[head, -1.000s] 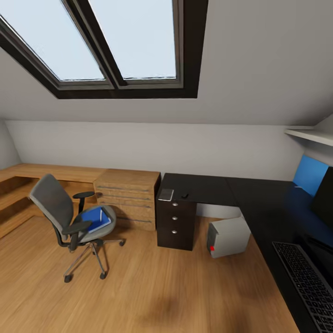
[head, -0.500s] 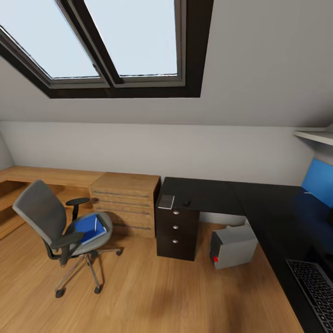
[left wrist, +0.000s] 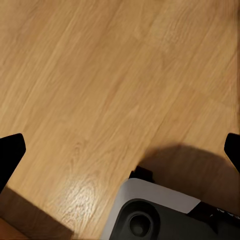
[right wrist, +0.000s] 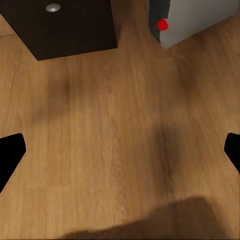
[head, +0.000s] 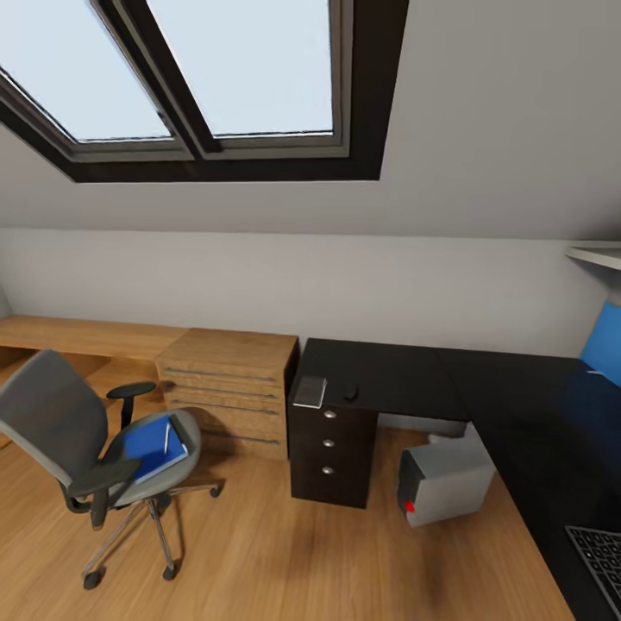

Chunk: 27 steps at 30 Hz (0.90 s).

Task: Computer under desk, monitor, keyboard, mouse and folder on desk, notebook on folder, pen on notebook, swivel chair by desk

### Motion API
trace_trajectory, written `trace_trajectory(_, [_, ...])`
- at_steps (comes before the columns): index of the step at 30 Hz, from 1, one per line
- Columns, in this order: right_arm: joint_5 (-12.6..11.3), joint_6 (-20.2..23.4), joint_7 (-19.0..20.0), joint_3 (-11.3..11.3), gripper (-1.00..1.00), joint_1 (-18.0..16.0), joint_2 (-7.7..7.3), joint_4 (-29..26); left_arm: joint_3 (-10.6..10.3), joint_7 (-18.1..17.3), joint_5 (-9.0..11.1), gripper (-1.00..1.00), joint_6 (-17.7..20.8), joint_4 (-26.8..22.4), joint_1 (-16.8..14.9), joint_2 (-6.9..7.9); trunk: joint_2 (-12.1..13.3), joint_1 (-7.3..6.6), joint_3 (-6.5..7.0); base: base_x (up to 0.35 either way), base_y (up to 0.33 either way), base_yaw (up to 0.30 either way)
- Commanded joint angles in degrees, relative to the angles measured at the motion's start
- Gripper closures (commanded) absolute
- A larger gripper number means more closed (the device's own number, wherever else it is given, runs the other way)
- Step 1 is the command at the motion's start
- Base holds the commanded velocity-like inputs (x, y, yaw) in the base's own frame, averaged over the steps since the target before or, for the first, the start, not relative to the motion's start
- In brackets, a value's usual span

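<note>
The swivel chair stands on the wood floor at the left, apart from the desk. On its seat lies the blue folder with the white pen on it. The dark-grey notebook and the small dark mouse lie on the desk above the drawer unit. Under the desk sits the computer, its red dot also in the right wrist view. A corner of the keyboard shows at the lower right. The monitor is out of view. My left gripper and right gripper hang open over the floor, holding nothing.
A light wooden drawer chest stands between chair and desk, and a low wooden bench runs along the wall. A blue panel and a white shelf are at the right edge. My base shows below the left gripper.
The camera has moved: the chair has slid toward the lower left of the picture and the keyboard and monitor toward the right edge. The things themselves have not moved.
</note>
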Motion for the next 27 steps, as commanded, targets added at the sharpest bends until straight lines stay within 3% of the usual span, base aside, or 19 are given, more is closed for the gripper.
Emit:
trace_trajectory(1, [-0.13,-0.21,-0.37,0.46,-1.00,-0.03,-0.03,-0.53,-0.52,0.20,0.41,-1.00,-0.10,-0.01,-0.01,0.00,-0.03,0.05,-0.02,0.328,0.000,0.000])
trace_trajectory(3, [0.02,-0.23,-0.42,0.40,-1.00,-0.03,-0.07,-1.89,-0.53,0.20,0.40,-1.00,-0.10,-0.01,-0.01,-0.01,-0.03,0.05,-0.02,0.328,0.000,0.000])
trace_trajectory(7, [0.56,0.56,-1.92,0.18,-1.00,-0.03,-1.46,-14.33,-0.55,0.20,0.39,-1.00,-0.10,-0.01,0.00,-0.02,-0.03,0.05,-0.02,0.328,0.000,0.000])
trace_trajectory(8, [1.01,1.74,-3.36,0.11,-1.00,-0.10,-2.34,-19.53,-0.53,0.20,0.39,-1.00,-0.10,-0.01,-0.01,-0.02,-0.03,0.05,-0.02,0.328,0.000,0.000])
trace_trajectory(11, [1.77,5.56,-6.68,0.00,-1.00,-0.79,-3.66,-27.31,-0.51,0.20,0.39,-1.00,-0.12,-0.01,-0.01,-0.02,-0.03,0.05,-0.02,0.329,0.000,0.000])
trace_trajectory(18, [2.53,21.07,-16.80,-0.26,-1.00,-4.66,-5.95,-43.43,-0.50,0.20,0.39,-1.00,-0.14,-0.01,-0.01,-0.02,-0.03,0.05,-0.02,0.329,0.000,0.000])
trace_trajectory(19, [2.59,25.71,-19.45,-0.48,-1.00,-6.46,-6.23,-46.36,-0.49,0.20,0.39,-1.00,-0.16,-0.01,-0.01,-0.02,-0.03,0.05,-0.02,0.329,0.000,0.000])
trace_trajectory(27, [2.51,43.46,-25.60,-4.09,-1.00,-14.49,-6.68,-52.29,-0.49,0.20,0.43,-1.00,-0.74,-0.01,-0.02,-0.02,-0.03,0.05,-0.02,0.329,0.000,0.000])
